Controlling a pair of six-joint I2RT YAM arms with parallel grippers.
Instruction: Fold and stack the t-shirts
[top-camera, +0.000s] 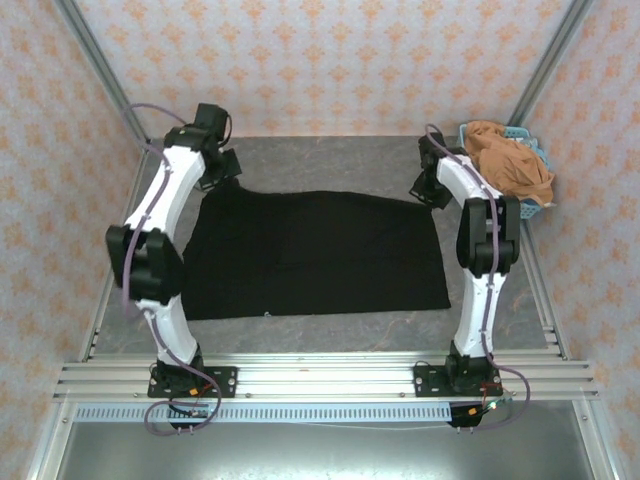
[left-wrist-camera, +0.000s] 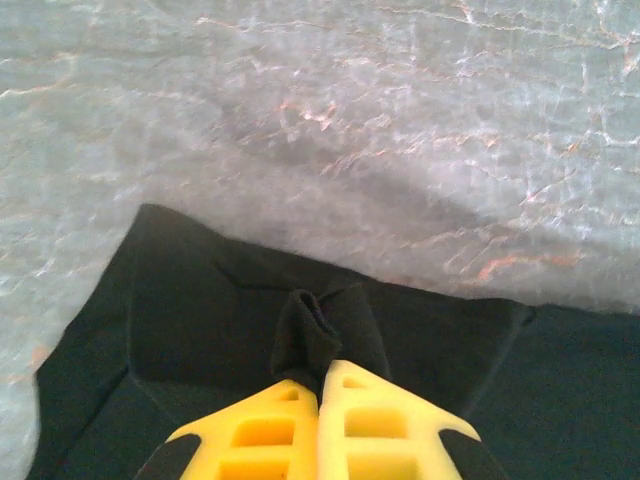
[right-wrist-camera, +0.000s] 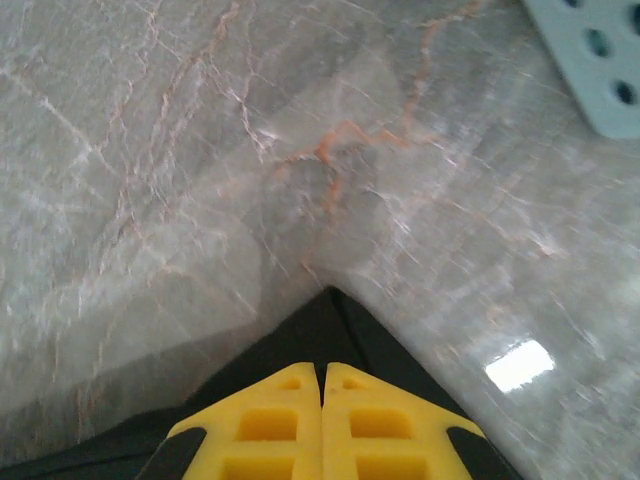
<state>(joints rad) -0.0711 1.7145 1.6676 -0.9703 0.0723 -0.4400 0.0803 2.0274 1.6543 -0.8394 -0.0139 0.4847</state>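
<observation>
A large black t-shirt (top-camera: 315, 255) lies spread flat over the middle of the grey table. At its far left corner my left gripper (top-camera: 222, 165) is shut on a pinched fold of the black cloth (left-wrist-camera: 310, 330), which bunches up between the yellow fingers (left-wrist-camera: 270, 420). My right gripper (top-camera: 430, 190) is shut on the shirt's far right corner (right-wrist-camera: 325, 325), and the cloth runs to a point ahead of the yellow fingertips (right-wrist-camera: 290, 395). An orange-tan t-shirt (top-camera: 512, 165) sits crumpled in the basket at the back right.
A light-blue lattice basket (top-camera: 540, 150) stands at the table's far right corner, and its rim (right-wrist-camera: 590, 55) is close ahead of the right gripper. Patterned walls and metal posts close in the table. An aluminium rail (top-camera: 320, 375) runs along the near edge.
</observation>
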